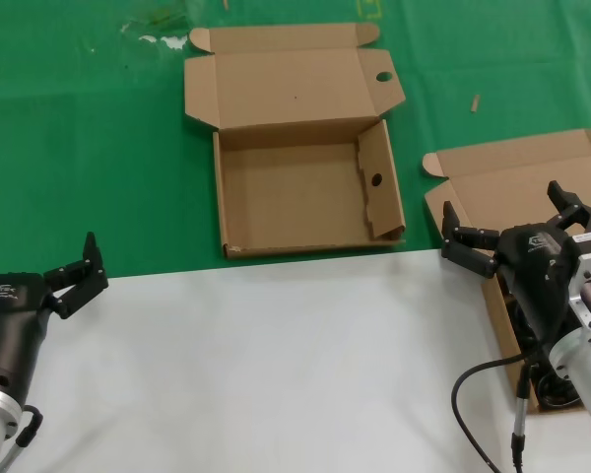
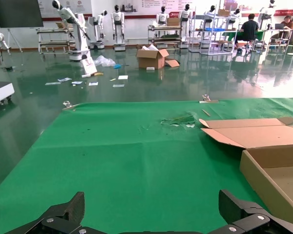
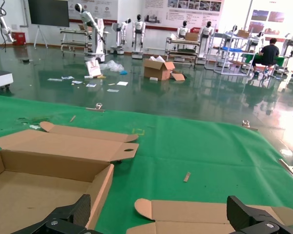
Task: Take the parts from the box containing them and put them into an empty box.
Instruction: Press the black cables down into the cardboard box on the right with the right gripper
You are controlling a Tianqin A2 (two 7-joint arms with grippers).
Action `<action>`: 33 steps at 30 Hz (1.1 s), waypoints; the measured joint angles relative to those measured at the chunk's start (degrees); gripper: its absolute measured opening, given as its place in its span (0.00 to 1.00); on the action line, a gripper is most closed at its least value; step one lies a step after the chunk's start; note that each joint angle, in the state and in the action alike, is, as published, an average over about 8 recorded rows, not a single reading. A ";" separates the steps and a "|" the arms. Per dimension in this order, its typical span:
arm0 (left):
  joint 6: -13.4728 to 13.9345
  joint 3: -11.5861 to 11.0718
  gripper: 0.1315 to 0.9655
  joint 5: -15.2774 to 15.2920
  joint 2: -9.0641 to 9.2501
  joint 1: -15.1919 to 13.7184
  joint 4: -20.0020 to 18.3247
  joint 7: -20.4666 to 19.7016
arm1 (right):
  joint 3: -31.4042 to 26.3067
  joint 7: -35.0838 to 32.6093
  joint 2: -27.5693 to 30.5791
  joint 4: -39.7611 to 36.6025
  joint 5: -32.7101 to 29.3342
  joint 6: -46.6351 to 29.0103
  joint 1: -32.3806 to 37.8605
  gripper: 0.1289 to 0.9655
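The empty box (image 1: 276,197) lies open on the green mat at the middle back, with a round hole in its lid flap (image 1: 384,77) and one in its inner side flap. It also shows in the left wrist view (image 2: 263,170) and the right wrist view (image 3: 49,170). The box containing the parts (image 1: 517,172) sits at the right, its plain lid (image 3: 210,214) folded back. My right gripper (image 1: 502,205) (image 3: 160,207) hangs open over it and hides most of its inside. A dark bit of the parts (image 1: 515,320) shows beneath the gripper. My left gripper (image 1: 77,274) (image 2: 151,204) waits open at the near left, holding nothing.
A white sheet (image 1: 276,365) covers the near half of the table, and the green mat (image 1: 98,148) covers the far half. My own black cord (image 1: 468,379) loops beside the right arm. A small cardboard scrap (image 1: 476,101) lies between the two boxes' lids.
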 joint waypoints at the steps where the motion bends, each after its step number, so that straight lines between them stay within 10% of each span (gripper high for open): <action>1: 0.00 0.00 1.00 0.00 0.00 0.00 0.00 0.00 | 0.00 0.00 0.00 0.00 0.00 0.00 0.00 1.00; 33: 0.00 0.00 1.00 0.00 0.00 0.00 0.00 0.00 | 0.00 0.00 0.00 0.00 0.00 0.00 0.00 1.00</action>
